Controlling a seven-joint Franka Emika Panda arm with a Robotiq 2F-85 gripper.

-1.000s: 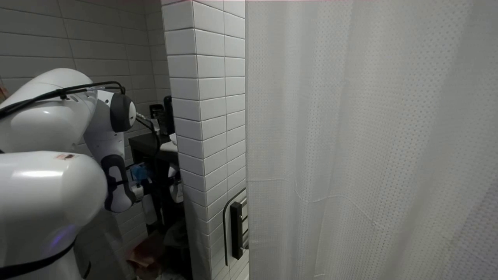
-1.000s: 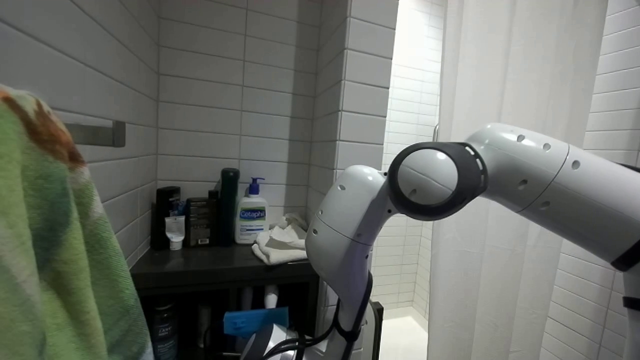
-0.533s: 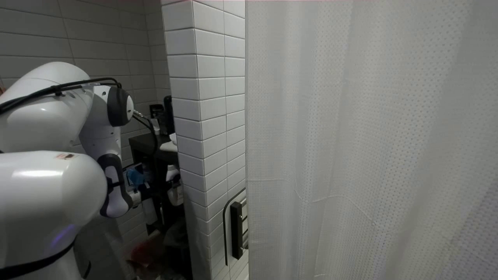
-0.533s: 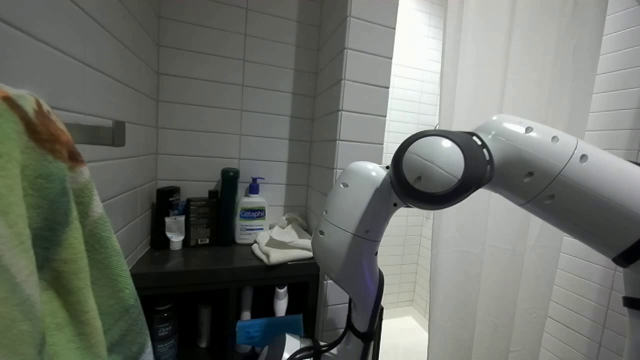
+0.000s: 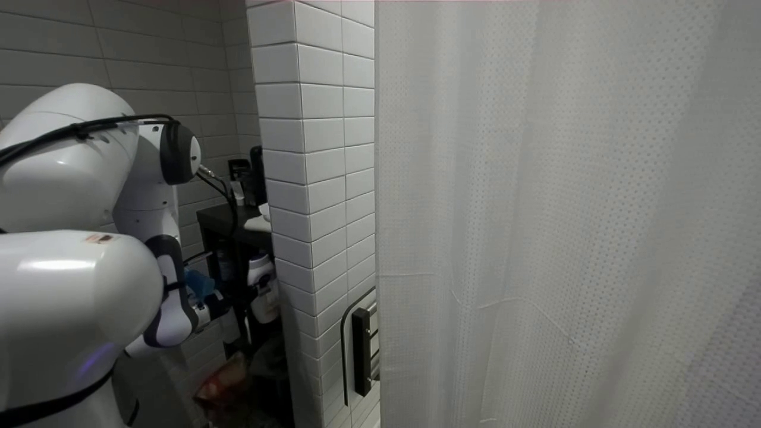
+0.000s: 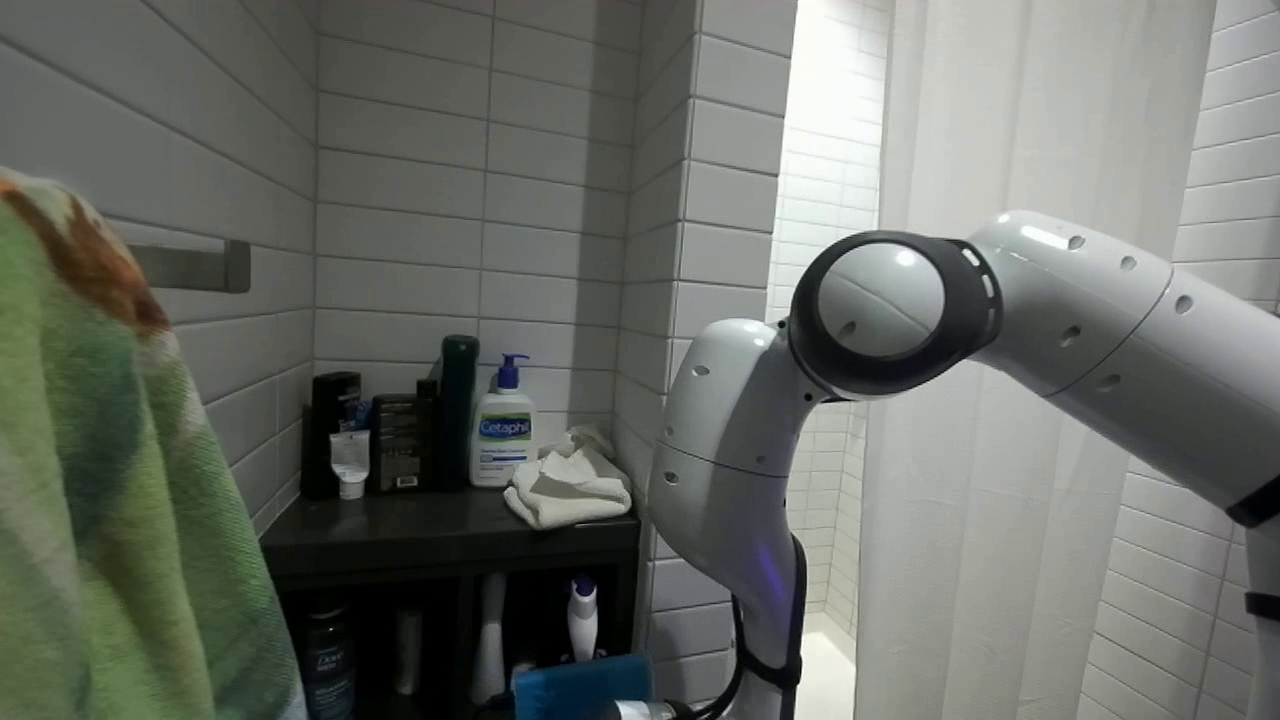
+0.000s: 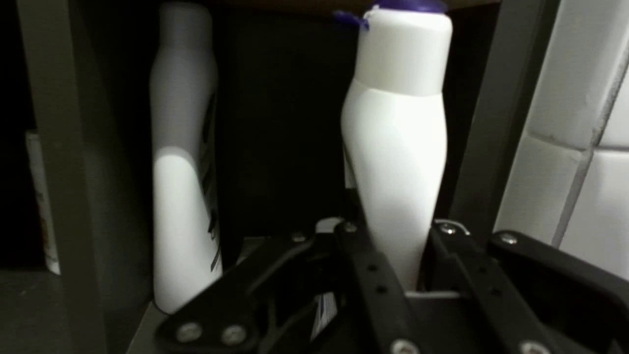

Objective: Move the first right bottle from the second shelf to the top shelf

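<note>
1. The purple-capped bottle (image 7: 398, 147) is nearly upright in the wrist view, its long axis close to vertical and its cap end pointing up; a plain white side faces that camera.
2. It is at the right-hand compartment beneath the top shelf (image 6: 400, 520); whether fully within or just in front, I cannot tell.
3. The gripper (image 7: 398, 228) is closed around its lower body, a finger on either side.
4. To the left, the other white bottle (image 7: 182, 221) stands upright near the dark partition (image 7: 73, 172); dark lettering runs along its length, too edge-on to read.
5. In an exterior view, a blue piece (image 6: 585, 685) by the arm's wrist hides the lower part of the held bottle.
6. In the left compartment, a dark can (image 6: 330, 665) reads "Dove", with smaller lines too small to make out; a slim pale container (image 6: 408, 650) stands near it.
7. On the top shelf, a blue-pumped bottle (image 6: 503, 445) reads "Cetaphil".
8. Left of that come a dark green bottle (image 6: 458, 410), a boxy black bottle (image 6: 398, 440) with small pale print, and a white tube (image 6: 350, 460) standing cap down.
9. Just right of the "Cetaphil" lies a crumpled white cloth (image 6: 570, 490).
</note>
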